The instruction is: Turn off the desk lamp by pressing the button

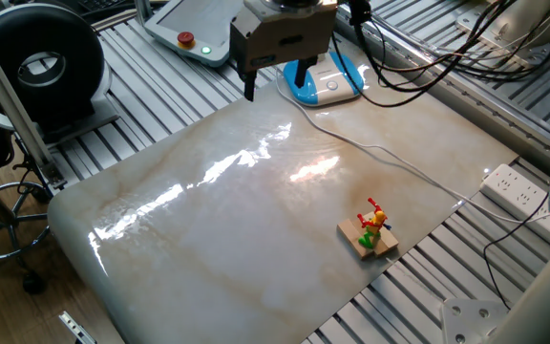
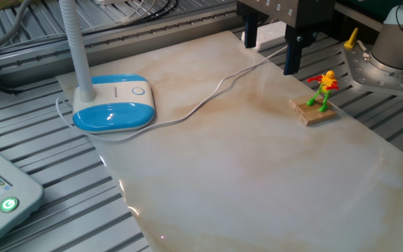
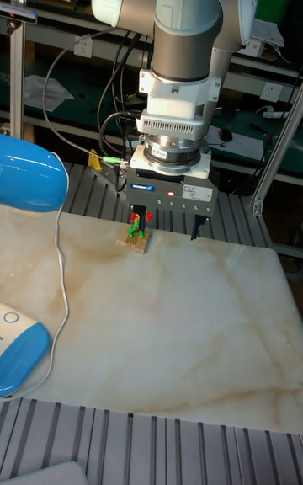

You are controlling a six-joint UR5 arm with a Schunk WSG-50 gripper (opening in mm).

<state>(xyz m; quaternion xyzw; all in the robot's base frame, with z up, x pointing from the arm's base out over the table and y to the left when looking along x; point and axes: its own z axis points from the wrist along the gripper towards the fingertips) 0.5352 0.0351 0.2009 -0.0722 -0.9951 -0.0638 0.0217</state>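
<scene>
Our gripper [image 2: 272,50] hangs above the marble slab [image 2: 257,168], its two fingers spread well apart and holding nothing. Well below it and off to one side, at the slab's edge, stands a small toy figure [image 2: 322,89] on a wooden block. A white power strip [image 1: 516,188] lies further off. The lamp [image 2: 114,103] sits well away across the slab, its oval base lying flat, neck upright. The button [image 2: 138,90] faces up on the base's white end, and the cord [image 2: 208,98] trails toward our gripper.

Three fixed views, shared marble table [image 2: 257,168]
</scene>
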